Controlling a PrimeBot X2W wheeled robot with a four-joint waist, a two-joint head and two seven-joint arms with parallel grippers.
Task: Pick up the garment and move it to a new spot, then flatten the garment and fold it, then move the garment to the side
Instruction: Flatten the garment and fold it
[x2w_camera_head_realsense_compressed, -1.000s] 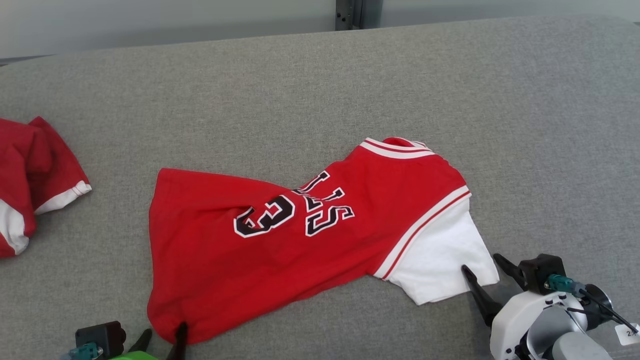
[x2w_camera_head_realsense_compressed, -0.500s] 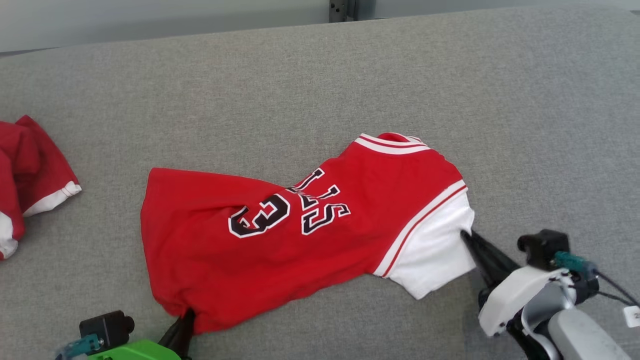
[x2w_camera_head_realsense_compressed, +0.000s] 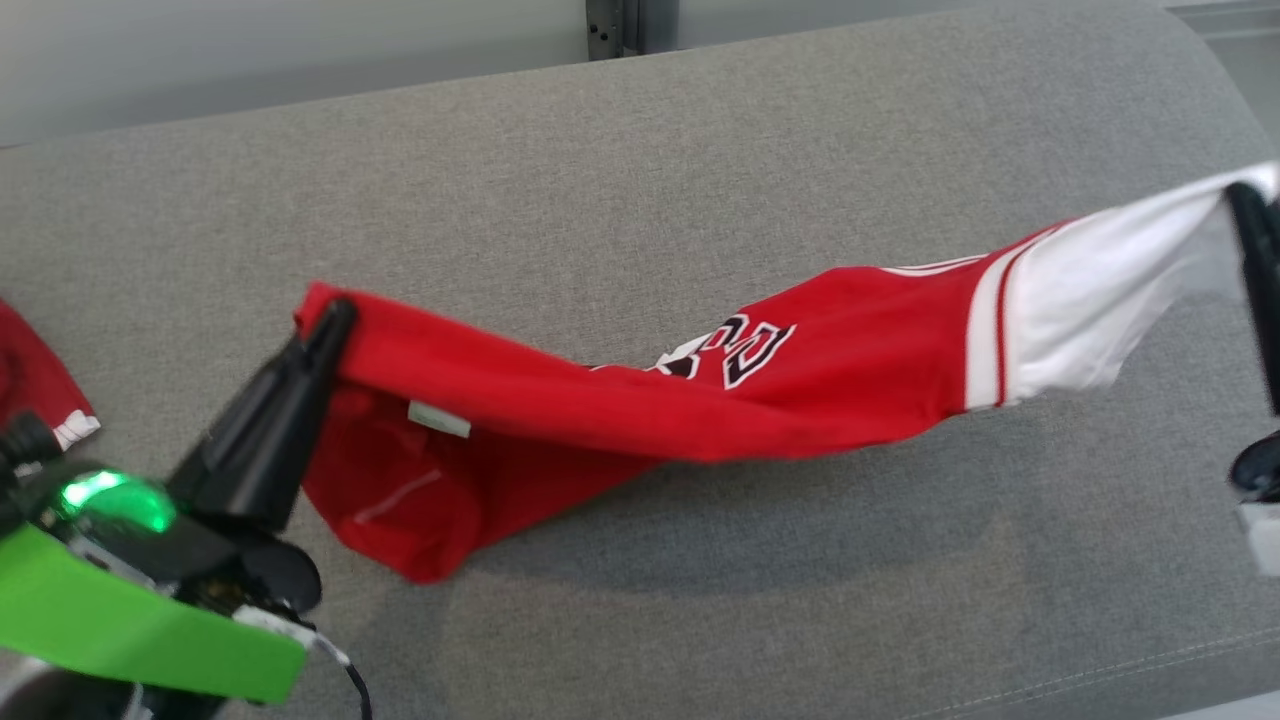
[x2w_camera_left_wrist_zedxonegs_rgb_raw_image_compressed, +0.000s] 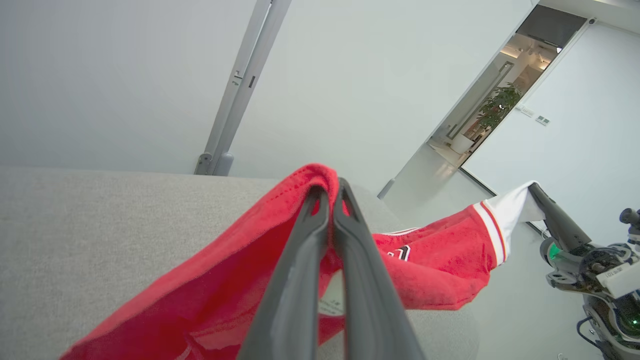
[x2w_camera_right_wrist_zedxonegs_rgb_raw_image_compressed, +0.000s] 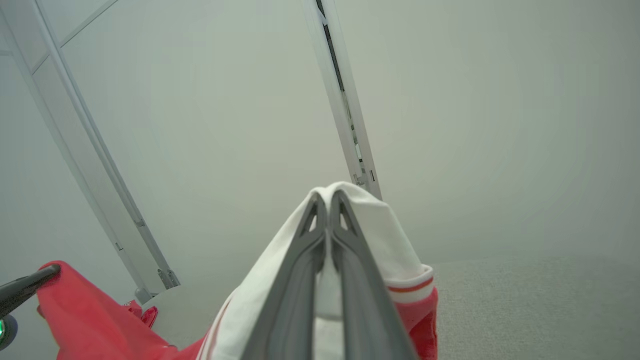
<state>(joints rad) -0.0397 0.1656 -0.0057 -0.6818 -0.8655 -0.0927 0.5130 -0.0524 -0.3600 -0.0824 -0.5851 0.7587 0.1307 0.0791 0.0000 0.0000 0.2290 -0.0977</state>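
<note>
Grey fabric surface (x2w_camera_head_realsense_compressed: 640, 180) below us, and we're holding the red jersey (x2w_camera_head_realsense_compressed: 640, 410) stretched out in the air over it, left gripper (x2w_camera_head_realsense_compressed: 335, 315) pinched tight on the red hem end, right gripper (x2w_camera_head_realsense_compressed: 1243, 198) clamped on the white sleeve (x2w_camera_head_realsense_compressed: 1090, 300), middle sagging low.

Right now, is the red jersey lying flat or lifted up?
Lifted: the jersey hangs stretched between the left gripper, shut on its red hem, and the right gripper, shut on its white sleeve.
</note>
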